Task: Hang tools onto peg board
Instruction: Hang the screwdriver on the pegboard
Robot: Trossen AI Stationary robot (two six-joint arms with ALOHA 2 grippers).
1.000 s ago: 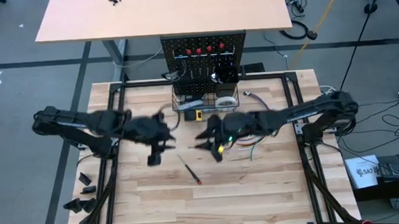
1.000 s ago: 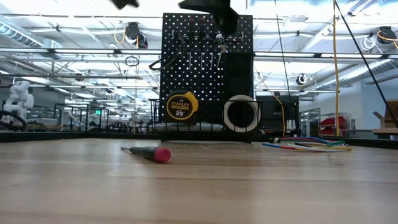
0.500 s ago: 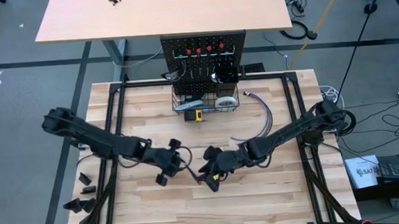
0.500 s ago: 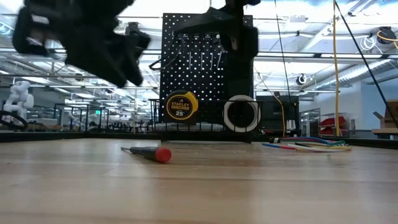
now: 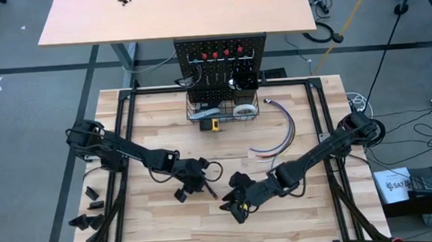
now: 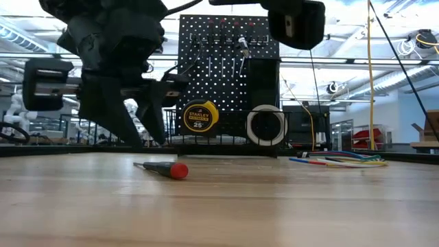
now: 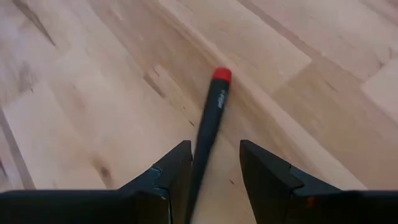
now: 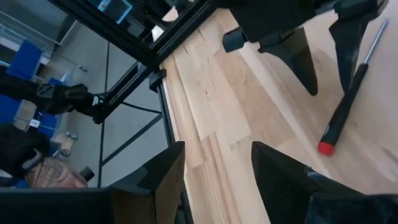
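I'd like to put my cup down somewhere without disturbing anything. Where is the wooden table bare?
The near strip of the table in front of both grippers is bare, as are the far corners beside the peg board. The middle is crowded: the left gripper straddles the screwdriver, the right gripper hovers close by, and coloured wires curve behind.

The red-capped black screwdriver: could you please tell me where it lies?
The red-capped black screwdriver lies flat on the wooden table, front-centre in the high view, between the left gripper's open fingers.
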